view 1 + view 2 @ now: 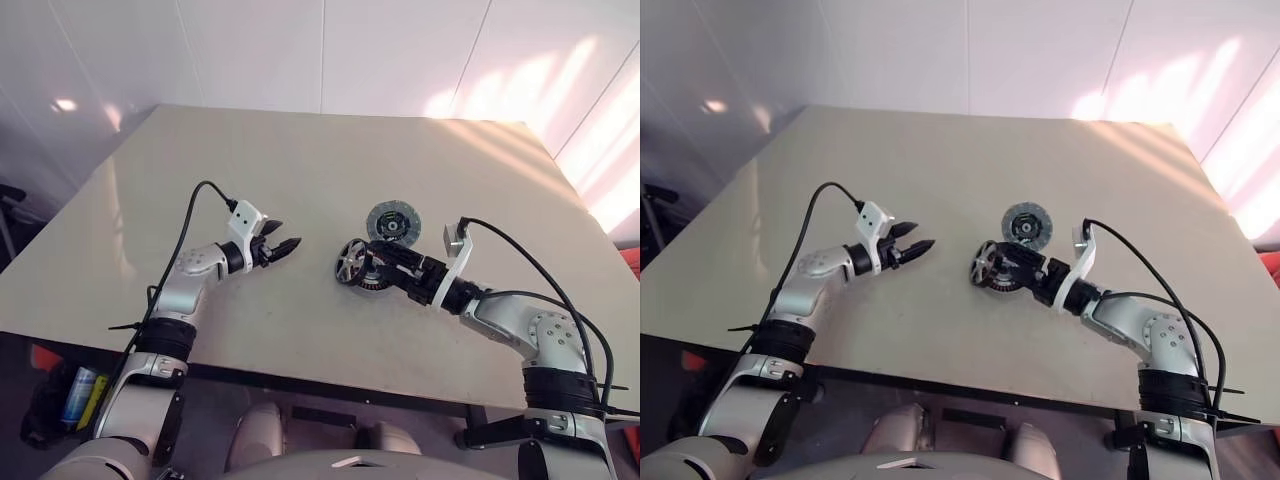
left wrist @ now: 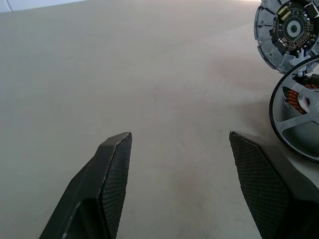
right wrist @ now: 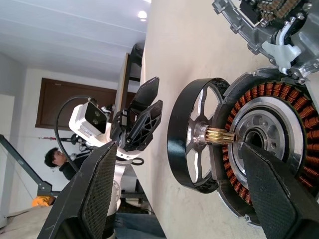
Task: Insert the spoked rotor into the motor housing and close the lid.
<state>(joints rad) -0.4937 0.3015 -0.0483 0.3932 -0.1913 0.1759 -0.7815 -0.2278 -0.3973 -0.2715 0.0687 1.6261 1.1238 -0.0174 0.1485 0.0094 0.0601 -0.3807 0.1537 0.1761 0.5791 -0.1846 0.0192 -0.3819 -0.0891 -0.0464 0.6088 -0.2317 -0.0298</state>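
The spoked rotor (image 1: pixel 350 262), a dark-rimmed ring with silver spokes, stands tilted on its edge and leans against the motor housing (image 3: pixel 271 99). Its brass-tipped shaft meets the housing's silvery centre, inside the ring of copper windings. The lid (image 1: pixel 393 222) lies flat just behind them, ringed inner face up. My right gripper (image 1: pixel 375 262) is open, its fingers (image 3: pixel 94 199) wide apart on either side of rotor and housing, not pressing on them. My left gripper (image 1: pixel 280 248) hovers open and empty over bare table to the rotor's left, pointing toward it.
The beige table (image 1: pixel 300 160) stretches wide behind and to the left of the parts; its front edge (image 1: pixel 300 375) runs close below both arms. A person (image 3: pixel 55 159) shows far off in the room behind my left arm.
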